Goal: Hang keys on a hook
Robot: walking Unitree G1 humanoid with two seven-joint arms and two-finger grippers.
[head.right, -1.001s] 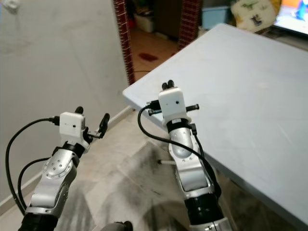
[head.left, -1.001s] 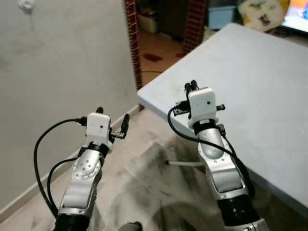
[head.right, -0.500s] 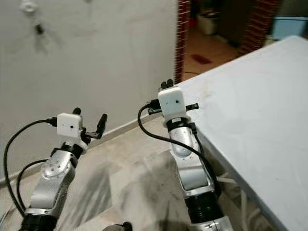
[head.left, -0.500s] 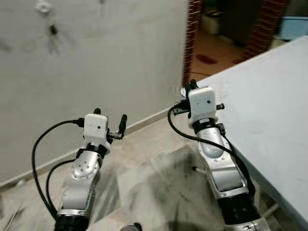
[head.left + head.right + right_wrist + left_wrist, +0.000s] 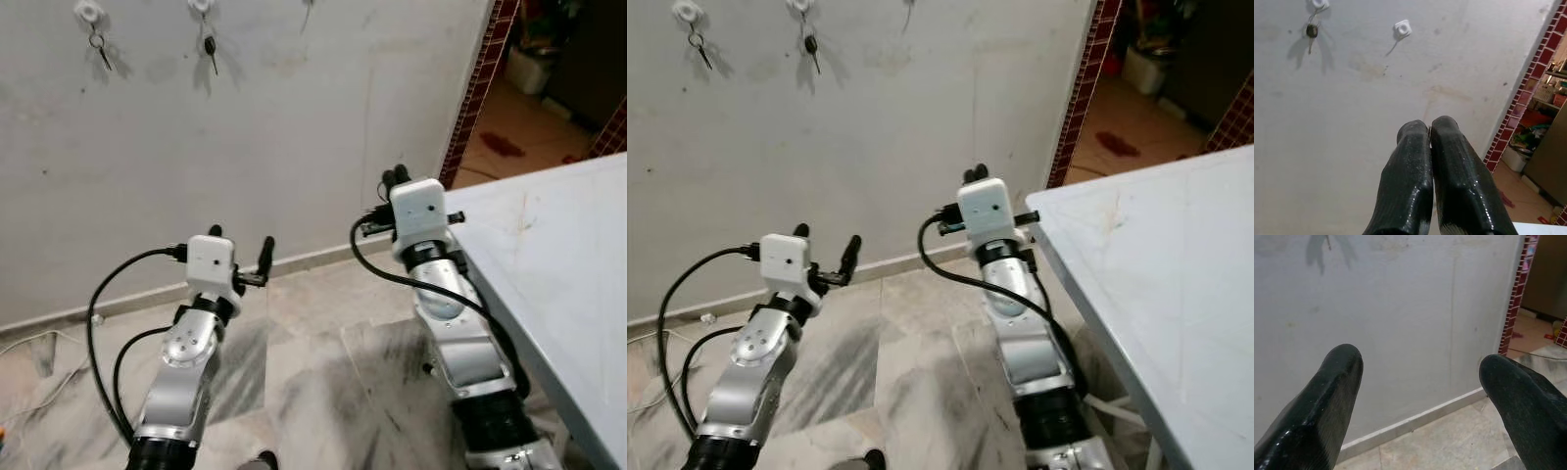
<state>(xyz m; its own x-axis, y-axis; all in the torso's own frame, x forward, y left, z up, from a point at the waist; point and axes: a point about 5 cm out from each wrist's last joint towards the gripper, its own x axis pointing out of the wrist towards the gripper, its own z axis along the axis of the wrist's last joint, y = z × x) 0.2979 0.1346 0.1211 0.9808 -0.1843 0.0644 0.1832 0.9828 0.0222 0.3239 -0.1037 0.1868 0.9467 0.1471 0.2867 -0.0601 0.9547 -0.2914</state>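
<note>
Two tools: both raised in front of the robot, facing a pale wall (image 5: 294, 117).
Left tool (image 5: 241, 257): fingers spread wide, nothing between them; the left wrist view shows bare wall and a strip of floor through the gap.
Right tool (image 5: 395, 177): fingers (image 5: 1415, 171) pressed together; a thin sliver of something sits at the seam near the tips in the right wrist view, too small to tell what it is.
Desk (image 5: 558, 264): pale grey top just to the right of the right arm, its corner near that arm's wrist.
Hooks: three white hooks high on the wall. The head views show the left hook (image 5: 90, 12) with a ring and key hanging, and the middle hook (image 5: 201, 5) with a dark-headed key (image 5: 210, 46).
Free hook (image 5: 1402, 28): seen in the right wrist view, beside the dark-headed key, with nothing hanging on it.
Floor (image 5: 304, 382): grey streaked tiles below both arms.
Doorway: red brick edging (image 5: 480, 78) at the wall's right end, an orange-floored room beyond.
Cable (image 5: 20, 343): pale, lying on the floor by the wall at far left.
</note>
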